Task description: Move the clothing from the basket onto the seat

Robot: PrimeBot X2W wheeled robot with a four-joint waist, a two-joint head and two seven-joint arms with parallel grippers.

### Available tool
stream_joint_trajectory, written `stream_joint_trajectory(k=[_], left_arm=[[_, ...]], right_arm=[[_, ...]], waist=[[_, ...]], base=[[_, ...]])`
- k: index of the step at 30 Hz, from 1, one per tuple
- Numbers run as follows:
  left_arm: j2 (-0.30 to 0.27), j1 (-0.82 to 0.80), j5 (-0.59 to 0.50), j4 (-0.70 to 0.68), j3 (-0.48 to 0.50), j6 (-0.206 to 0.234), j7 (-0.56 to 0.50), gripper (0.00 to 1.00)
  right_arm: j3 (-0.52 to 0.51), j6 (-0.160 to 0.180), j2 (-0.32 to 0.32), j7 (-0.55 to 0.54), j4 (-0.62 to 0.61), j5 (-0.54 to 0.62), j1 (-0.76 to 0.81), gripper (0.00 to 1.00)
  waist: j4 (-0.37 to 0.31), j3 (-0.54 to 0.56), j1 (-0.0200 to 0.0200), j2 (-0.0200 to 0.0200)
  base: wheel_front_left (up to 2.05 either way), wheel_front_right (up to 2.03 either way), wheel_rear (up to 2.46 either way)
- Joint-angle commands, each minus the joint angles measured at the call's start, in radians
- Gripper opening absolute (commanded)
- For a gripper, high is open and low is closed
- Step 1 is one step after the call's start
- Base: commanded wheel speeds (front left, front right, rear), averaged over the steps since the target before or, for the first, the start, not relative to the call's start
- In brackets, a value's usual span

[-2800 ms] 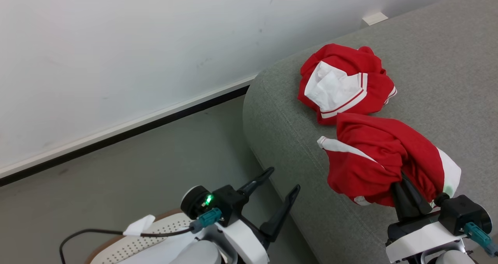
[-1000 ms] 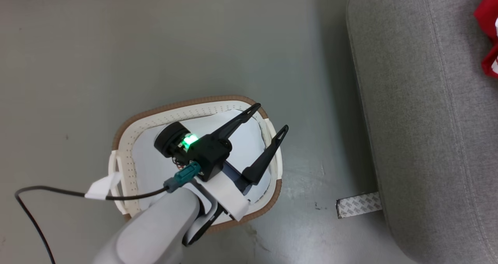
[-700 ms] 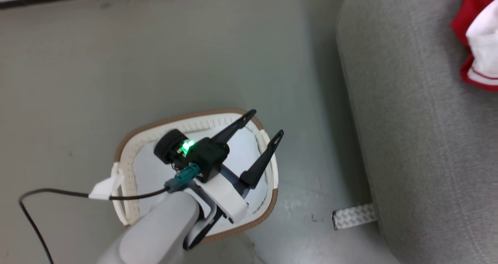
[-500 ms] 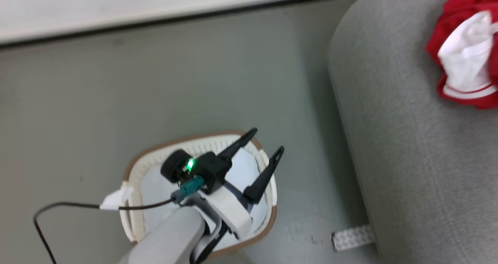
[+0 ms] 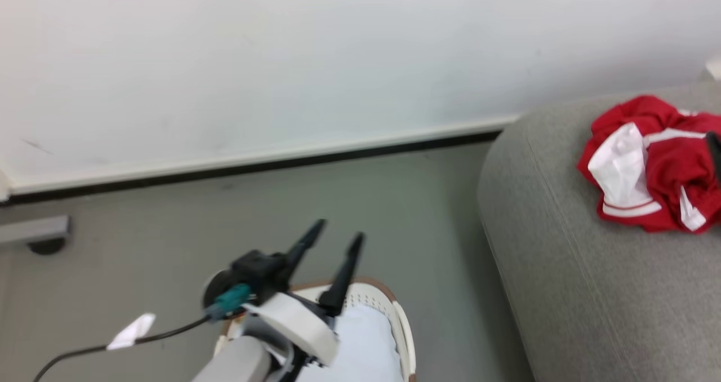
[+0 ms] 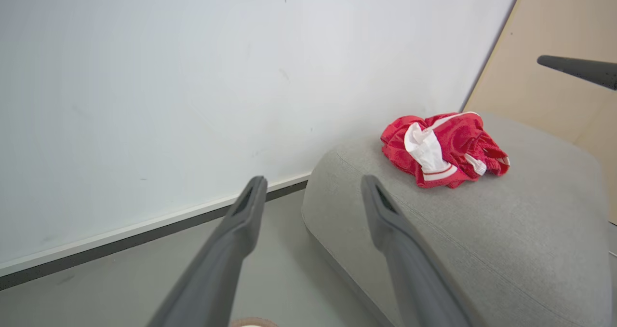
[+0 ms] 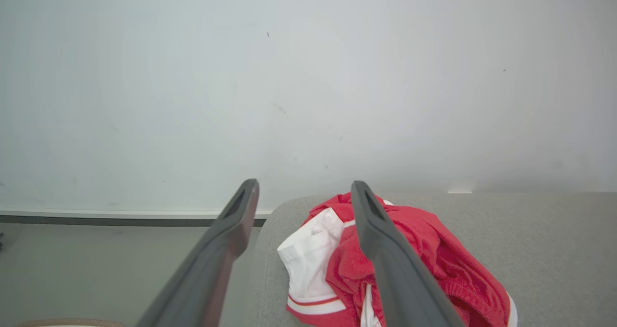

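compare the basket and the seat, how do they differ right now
The basket is cream-white perforated plastic with a brown rim; the seat is light grey fabric. The basket is small and stands on the floor; the seat is far bigger and rises above it. The seat carries the red clothing; the basket's visible part shows a pale pad, no red. Both have rounded edges.

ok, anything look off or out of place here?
Nothing damaged or spilled. The bright red-and-white sports garments lie in a crumpled heap, not spread, near the corner of the large light grey upholstered seat. The left end effector and right end effector are open and empty.
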State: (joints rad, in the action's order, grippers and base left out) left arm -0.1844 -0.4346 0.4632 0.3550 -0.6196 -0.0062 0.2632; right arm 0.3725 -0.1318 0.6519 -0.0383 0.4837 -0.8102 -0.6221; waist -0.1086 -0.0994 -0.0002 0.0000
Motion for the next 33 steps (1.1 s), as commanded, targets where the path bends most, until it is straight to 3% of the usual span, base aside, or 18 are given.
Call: stream_joint_trajectory(k=[1,4,10,14,18,23,33], left_arm=[[-0.006,0.033,0.018,-0.008,0.037,0.015,0.002,1.0],[-0.017,0.073,0.029,-0.022,0.108,0.029,0.002,1.0],[-0.036,0.146,0.002,-0.055,0.251,0.059,0.001,1.0],[-0.031,0.193,-0.036,-0.092,0.355,0.07,0.001,1.0],[-0.017,0.247,-0.097,-0.141,0.413,0.008,0.001,1.0],[0.026,0.311,-0.166,-0.147,0.495,-0.033,0.001,1.0],[0.095,0.368,-0.26,-0.109,0.579,-0.101,0.001,1.0]], right_arm=[[-0.004,0.002,-0.01,0.026,-0.041,0.003,0.052,1.0],[-0.022,0.002,-0.04,0.067,-0.135,-0.002,0.121,1.0],[-0.093,0.002,-0.122,0.14,-0.275,0.101,0.276,1.0],[-0.186,0.002,-0.242,0.219,-0.313,0.185,0.391,1.0],[-0.231,0.002,-0.347,0.264,-0.336,0.266,0.483,1.0],[-0.237,0.002,-0.446,0.297,-0.344,0.348,0.554,1.0],[-0.264,0.002,-0.533,0.303,-0.315,0.448,0.616,1.0]], waist=[[0.041,0.06,0.0002,0.0],[0.058,0.082,0.0002,0.0],[0.087,0.098,0.0002,0.0],[0.102,0.101,0.0002,0.0],[0.11,0.102,0.0002,0.0],[0.109,0.106,0.0002,0.0],[0.105,0.111,0.0002,0.0]], base=[[0.0,0.0,0.0],[0.0,0.0,0.0],[0.0,0.0,0.0],[0.0,0.0,0.0],[0.0,0.0,0.0],[0.0,0.0,0.0],[0.0,0.0,0.0]])
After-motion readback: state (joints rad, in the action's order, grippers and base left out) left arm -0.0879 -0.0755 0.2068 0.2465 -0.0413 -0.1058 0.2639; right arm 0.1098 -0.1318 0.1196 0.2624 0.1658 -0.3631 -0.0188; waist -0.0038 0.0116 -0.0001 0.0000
